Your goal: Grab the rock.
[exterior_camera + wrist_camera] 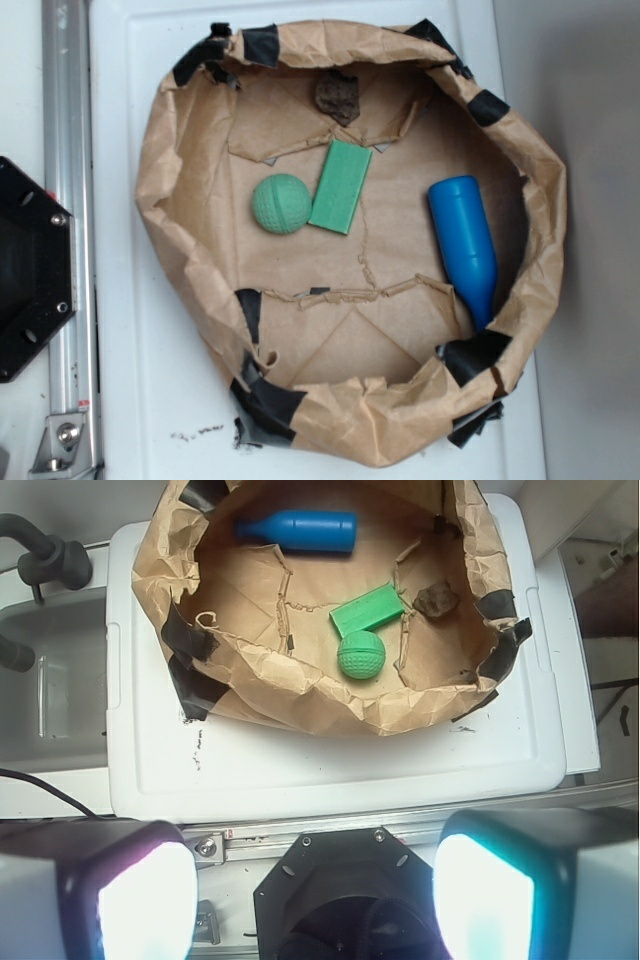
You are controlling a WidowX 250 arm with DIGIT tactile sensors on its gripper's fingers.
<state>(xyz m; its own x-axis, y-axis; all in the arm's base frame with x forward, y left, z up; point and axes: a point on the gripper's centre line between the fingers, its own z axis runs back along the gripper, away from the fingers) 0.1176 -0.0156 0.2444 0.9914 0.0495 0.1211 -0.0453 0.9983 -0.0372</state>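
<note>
The rock [338,96] is a small dark brown-grey rough lump lying at the far rim inside the brown paper bowl [170,170]. In the wrist view the rock [436,600] sits at the right inside the bowl [300,695], just right of the green block. My gripper [315,895] shows only in the wrist view, at the bottom edge. Its two pads [145,900] stand far apart with nothing between them, over the black robot base and well short of the bowl. The exterior view does not show the gripper.
Inside the bowl lie a dimpled green ball [281,203], a green rectangular block [341,186] and a blue bottle [465,245] on its side. Black tape patches [475,355] hold the rim. The bowl rests on a white board [150,400]. A metal rail [68,200] and black base [30,270] stand left.
</note>
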